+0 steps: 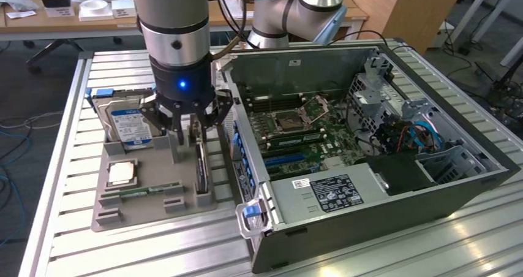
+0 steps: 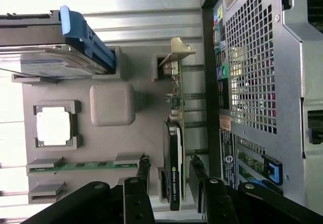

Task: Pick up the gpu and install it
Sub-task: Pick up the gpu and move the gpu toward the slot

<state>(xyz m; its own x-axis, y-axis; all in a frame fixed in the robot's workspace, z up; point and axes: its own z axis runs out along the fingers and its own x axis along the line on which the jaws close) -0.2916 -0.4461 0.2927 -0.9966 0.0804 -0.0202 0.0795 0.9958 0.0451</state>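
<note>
1. The hand (image 1: 193, 136) hangs from the arm straight over the grey tray (image 1: 155, 212), with its fingers (image 2: 144, 176) pointing down.
2. The fingers stand partly apart and hold nothing. In the wrist view one finger is on each side of the graphics card (image 2: 171, 143), with a thin gap showing between each finger and the card.
3. The graphics card (image 1: 201, 166) stands on its long edge in a slot of the tray, on the side of the tray nearest the computer case (image 1: 368, 222). Its black cooler faces one finger and its green board the other. Its silver end bracket (image 2: 179, 50) is at the far end from the hand.
4. A square grey block (image 2: 112, 104) rises from the tray beside the card.
5. A hard drive (image 1: 127, 124) with a blue and white label stands upright at the back of the tray, in a holder with a blue handle. It is apart from the card, toward the exterior view's left.
6. A square silver processor chip (image 1: 121, 173) lies flat in its own pocket of the tray, in front of the hard drive.
7. A narrow green memory stick (image 1: 143, 192) lies in clips near the front edge of the tray.
8. The tray rests on a ribbed metal counter (image 1: 98, 252), just beside the computer case.
9. The case lies on its side with the panel off. Inside it are the green main board (image 1: 302, 130) and a power unit (image 1: 327, 191) with a black label, near the front.
10. In the wrist view the case's perforated back wall (image 2: 252, 57) runs alongside the card.
</note>
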